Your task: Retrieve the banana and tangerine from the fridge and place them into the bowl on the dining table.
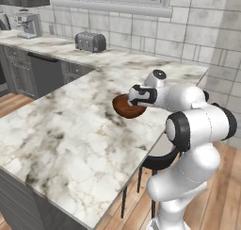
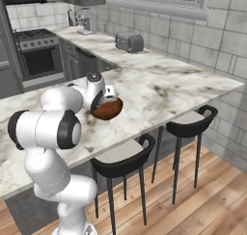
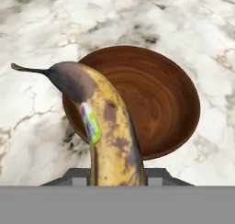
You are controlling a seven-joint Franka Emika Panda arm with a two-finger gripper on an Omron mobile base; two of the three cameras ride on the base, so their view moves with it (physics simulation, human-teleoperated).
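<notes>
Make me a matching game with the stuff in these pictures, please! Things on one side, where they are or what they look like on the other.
Things:
1. banana
2. bowl
3. toaster
4. stools

Places or looks:
A. on the far counter by the tiled wall
B. held in the tool, yellow with brown patches
C. black seats beside the dining table
D. reddish-brown, nothing in it, sitting on the marble top

Pairs: 1-B, 2-D, 3-A, 4-C
</notes>
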